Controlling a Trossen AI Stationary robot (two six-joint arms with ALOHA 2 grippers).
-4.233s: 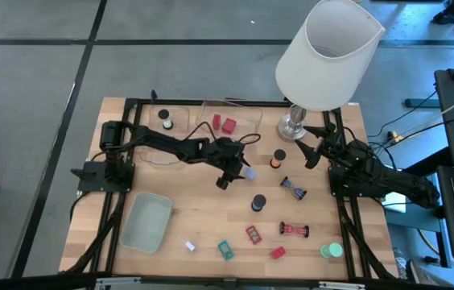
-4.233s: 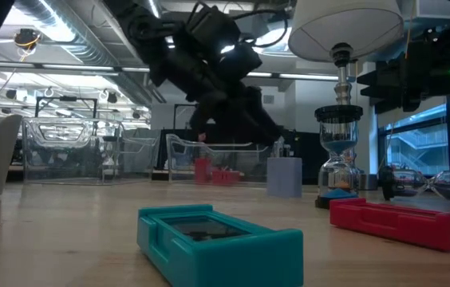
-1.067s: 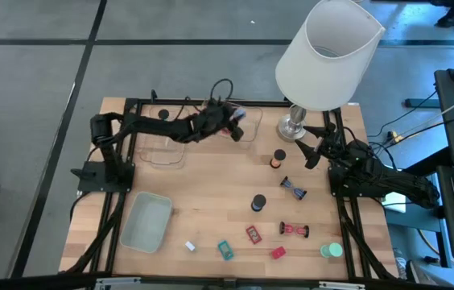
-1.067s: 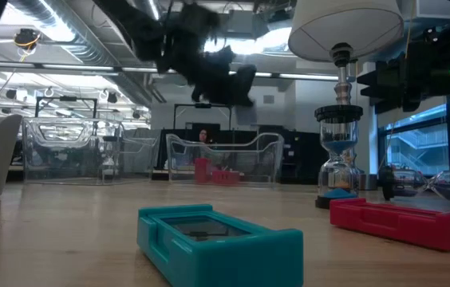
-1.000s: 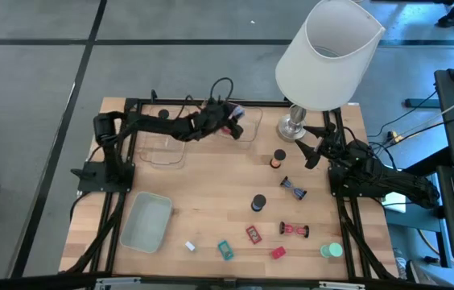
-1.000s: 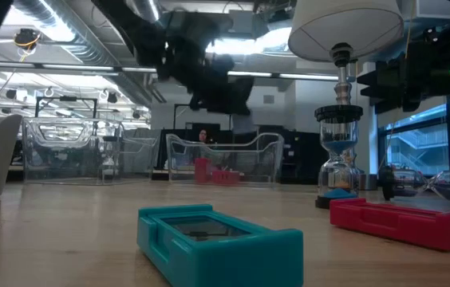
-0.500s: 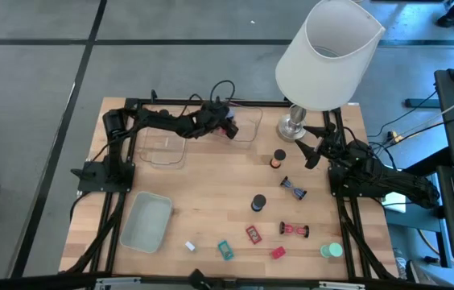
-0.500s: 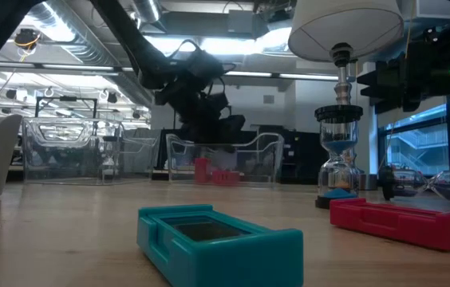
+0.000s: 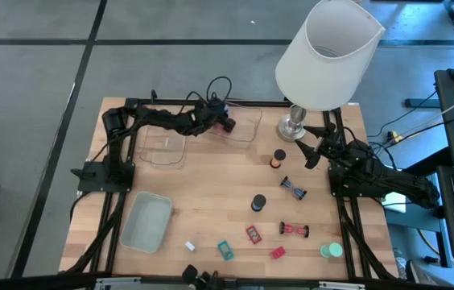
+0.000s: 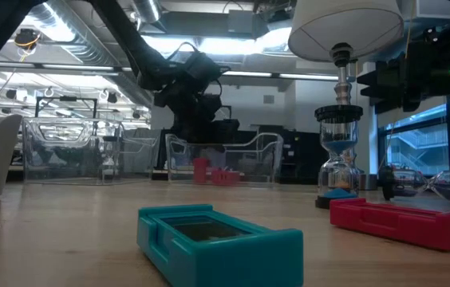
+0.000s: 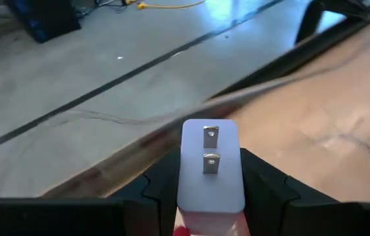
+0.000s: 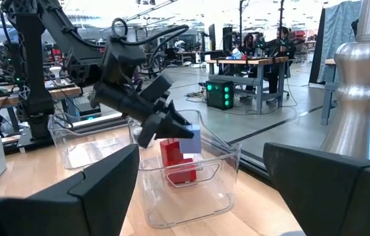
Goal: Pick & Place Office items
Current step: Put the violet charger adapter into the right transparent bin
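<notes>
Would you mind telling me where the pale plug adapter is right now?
The plug adapter sits clamped in the left hand, over the clear tray holding red blocks, at the table's far edge beside the lamp base.

Pale lavender-white plug block (image 11: 210, 172) with two silver prongs is sitting between black fingers (image 11: 267, 190). Red blocks (image 12: 177, 161) are showing through the clear tray (image 12: 191, 190). Teal block (image 10: 217, 239) and red block (image 10: 404, 219) are lying on light wood table (image 9: 203, 201). White lamp shade (image 9: 328, 52), chrome base.
</notes>
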